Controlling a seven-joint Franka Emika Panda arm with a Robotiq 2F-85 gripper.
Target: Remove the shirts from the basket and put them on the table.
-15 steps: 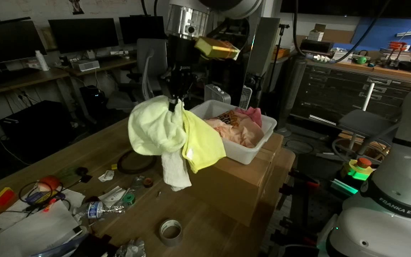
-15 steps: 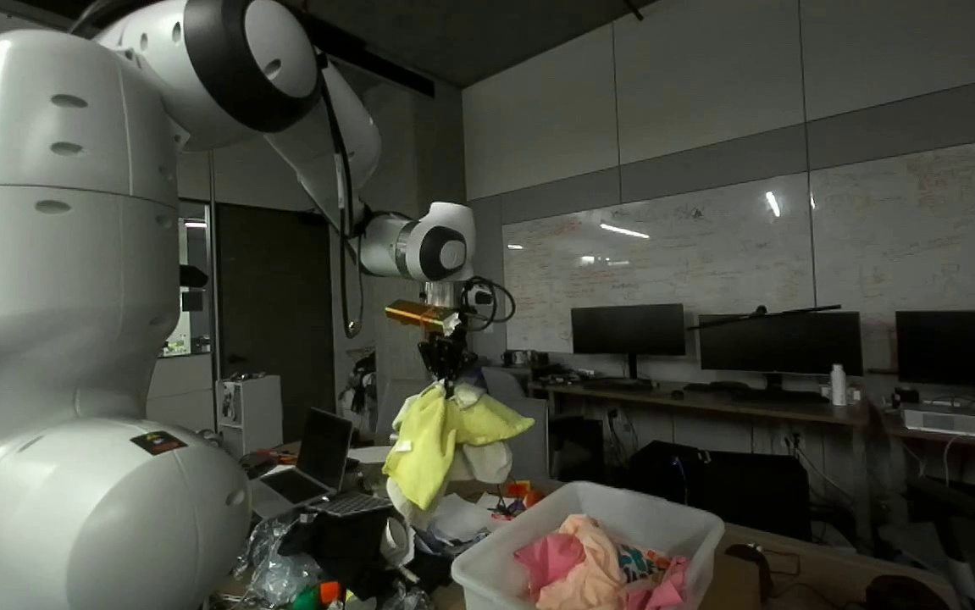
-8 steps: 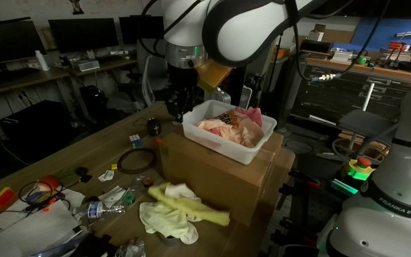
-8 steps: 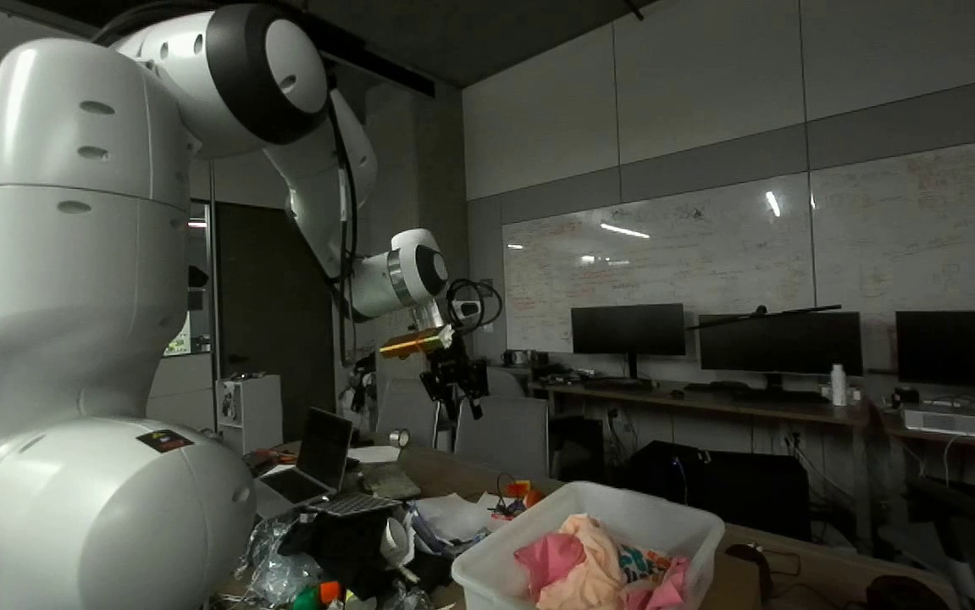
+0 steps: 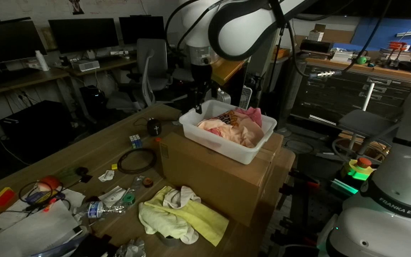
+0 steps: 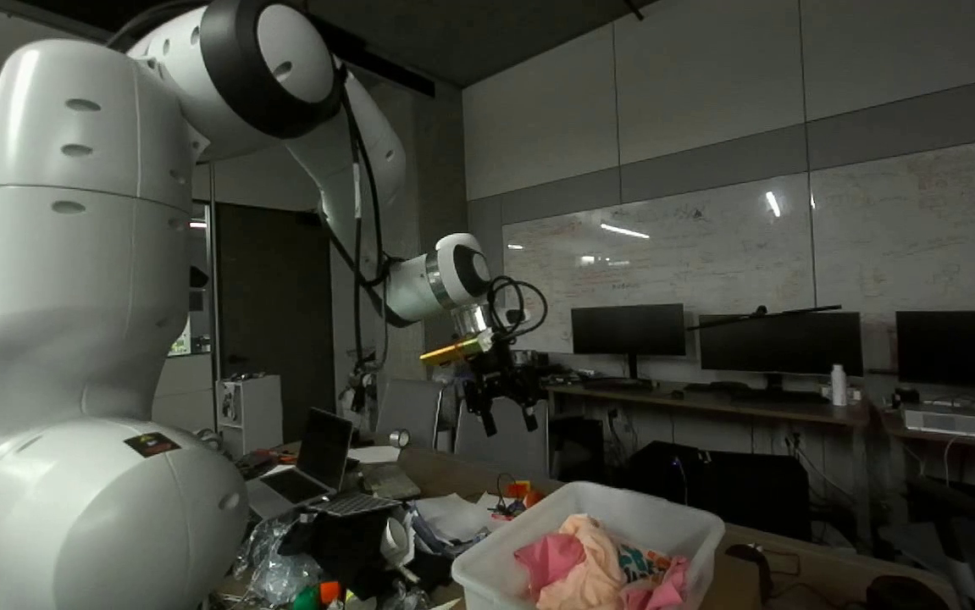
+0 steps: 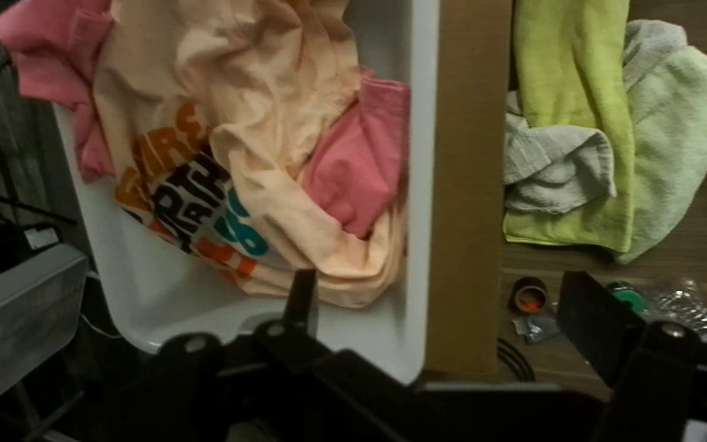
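The basket, a white plastic tub (image 5: 214, 144), holds a peach shirt (image 7: 267, 80) with orange, black and teal lettering, and pink cloth (image 7: 359, 166) bunched against it. On the wooden table (image 5: 101, 146) lie a yellow cloth (image 5: 205, 217), a pale green one (image 5: 166, 226) and an off-white one (image 5: 181, 198), heaped together. My gripper (image 7: 439, 276) is open, with nothing between its fingers. Its jaws stand above the tub's near end in the wrist view, one finger over the tub's inside, the other beyond the cardboard edge. An exterior view also shows the spread gripper (image 6: 509, 421) above the tub's level.
A cardboard box (image 5: 209, 182) carries the tub. Around the cloths are a plastic bottle (image 5: 96, 210), a roll of tape (image 5: 169, 241) partly under them, a cable coil (image 5: 134, 172) and a puzzle cube (image 5: 135, 141). A laptop (image 6: 322, 449) and clutter share the table.
My gripper has opened and let go of the yellow, pale green and off-white cloths, which dropped onto the table beside the box. The arm has since moved toward the tub.
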